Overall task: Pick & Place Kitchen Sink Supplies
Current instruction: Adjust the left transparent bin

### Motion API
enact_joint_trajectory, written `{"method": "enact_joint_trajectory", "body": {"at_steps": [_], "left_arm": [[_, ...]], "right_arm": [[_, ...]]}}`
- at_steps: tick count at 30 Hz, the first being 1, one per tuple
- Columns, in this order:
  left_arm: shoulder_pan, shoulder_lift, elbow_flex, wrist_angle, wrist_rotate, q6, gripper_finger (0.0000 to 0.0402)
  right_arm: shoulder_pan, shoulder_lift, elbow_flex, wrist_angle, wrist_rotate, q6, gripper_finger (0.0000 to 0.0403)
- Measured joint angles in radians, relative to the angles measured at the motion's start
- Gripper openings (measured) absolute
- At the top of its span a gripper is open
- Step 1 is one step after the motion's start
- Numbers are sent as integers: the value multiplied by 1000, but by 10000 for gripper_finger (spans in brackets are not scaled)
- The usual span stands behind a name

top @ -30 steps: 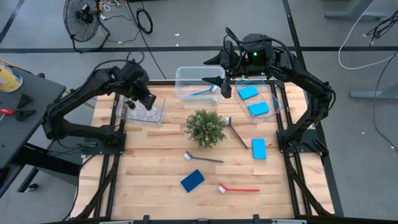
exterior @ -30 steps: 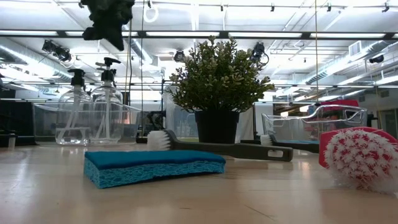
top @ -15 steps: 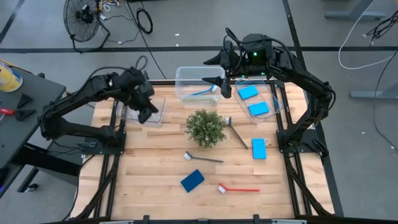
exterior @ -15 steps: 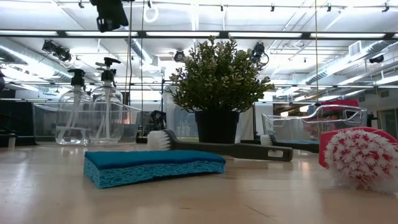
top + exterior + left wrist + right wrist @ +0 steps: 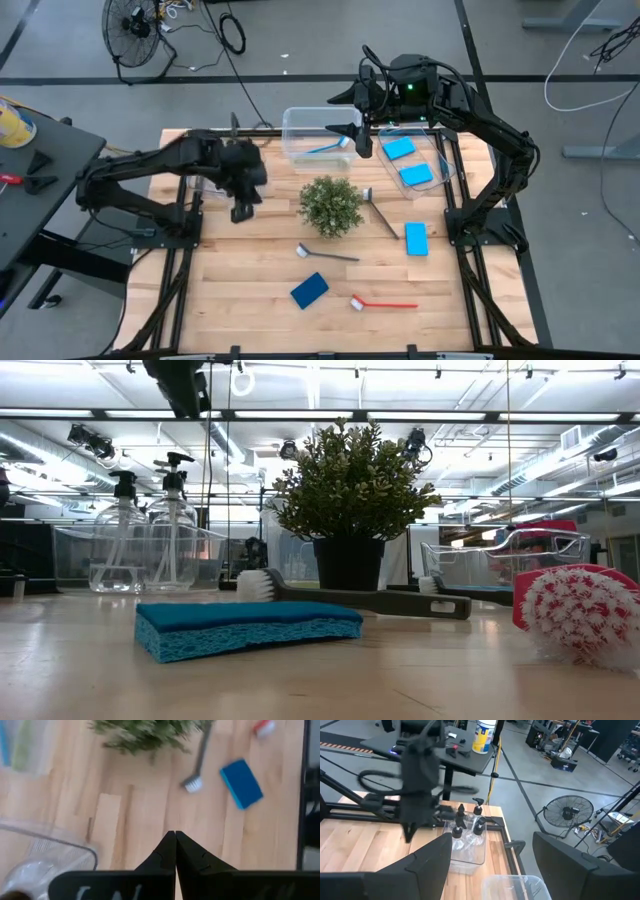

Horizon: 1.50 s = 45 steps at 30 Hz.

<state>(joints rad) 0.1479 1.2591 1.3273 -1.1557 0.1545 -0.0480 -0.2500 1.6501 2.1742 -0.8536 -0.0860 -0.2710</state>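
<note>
Left hand (image 5: pixel 240 212) closed and empty, over bare table (image 5: pixel 250 270) just near of the left bin (image 5: pixel 45 855), left of the plant (image 5: pixel 331 205). Right hand (image 5: pixel 352 133) open wide, empty, hanging over the middle bin (image 5: pixel 300 135) at the far edge; a blue brush (image 5: pixel 328 148) lies in that bin. Four bottles (image 5: pixel 145 530) stand in the left bin. Two sponges (image 5: pixel 407 160) sit in the right bin (image 5: pixel 440 150). On the table: grey brush (image 5: pixel 382 212) right of the plant, another grey brush (image 5: pixel 325 254) just near of it, sponge (image 5: pixel 416 238) near right, sponge (image 5: pixel 309 290) and red brush (image 5: pixel 383 303) at the near edge.
</note>
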Motion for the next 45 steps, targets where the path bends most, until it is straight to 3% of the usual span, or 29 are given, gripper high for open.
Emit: {"method": "enact_joint_trajectory", "body": {"at_steps": [5, 8, 15, 26, 40, 45], "left_arm": [[-92, 9, -78, -1, -18, 10, 1], [-137, 9, -138, 4, -88, -6, 1], [-170, 9, -287, 95, -169, -22, 1], [-75, 9, -456, 209, -268, -45, 1], [47, 20, -505, 288, -430, -6, 0], [109, 26, -505, 310, -444, 15, 0]], "right_arm": [[0, 0, 0, -2, 0, 0, 279], [0, 0, 0, -2, 0, 0, 279], [0, 0, 0, -2, 0, 0, 279], [0, 0, 0, 2, 0, 0, 279], [0, 0, 0, 9, 52, 0, 279], [0, 0, 0, 26, 52, 0, 279]]}}
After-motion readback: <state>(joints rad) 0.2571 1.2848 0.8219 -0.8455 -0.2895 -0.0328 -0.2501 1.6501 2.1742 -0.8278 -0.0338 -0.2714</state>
